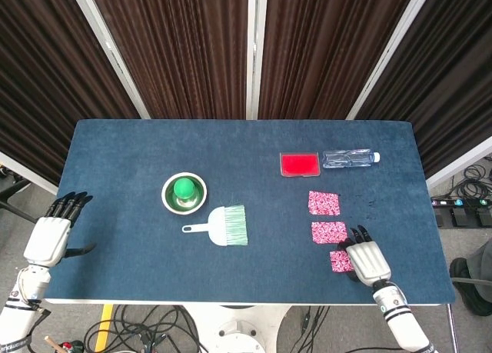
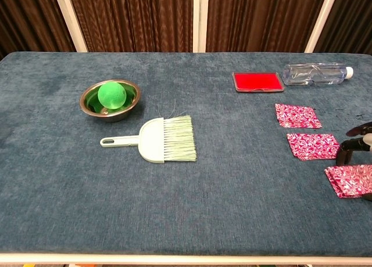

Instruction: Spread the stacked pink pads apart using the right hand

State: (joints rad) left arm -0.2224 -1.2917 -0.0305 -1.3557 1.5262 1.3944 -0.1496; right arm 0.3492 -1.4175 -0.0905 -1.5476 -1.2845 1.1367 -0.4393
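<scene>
Three pink patterned pads lie apart in a line on the right of the blue table: the far pad point(image 1: 324, 202) point(image 2: 297, 116), the middle pad point(image 1: 329, 232) point(image 2: 313, 146) and the near pad point(image 1: 339, 261) point(image 2: 349, 180). My right hand point(image 1: 366, 261) lies flat, fingers extended, over the near pad's right edge; in the chest view only its dark fingers point(image 2: 352, 146) show at the frame's right edge. It grips nothing. My left hand point(image 1: 48, 238) hangs over the table's left edge with fingers apart, empty.
A red flat case point(image 1: 299, 164) and a clear plastic bottle point(image 1: 350, 158) lie behind the pads. A steel bowl point(image 1: 166, 200) holding a green ball point(image 1: 184, 188) and a pale green hand brush point(image 1: 227, 225) sit mid-table. The table's front edge runs close to the near pad.
</scene>
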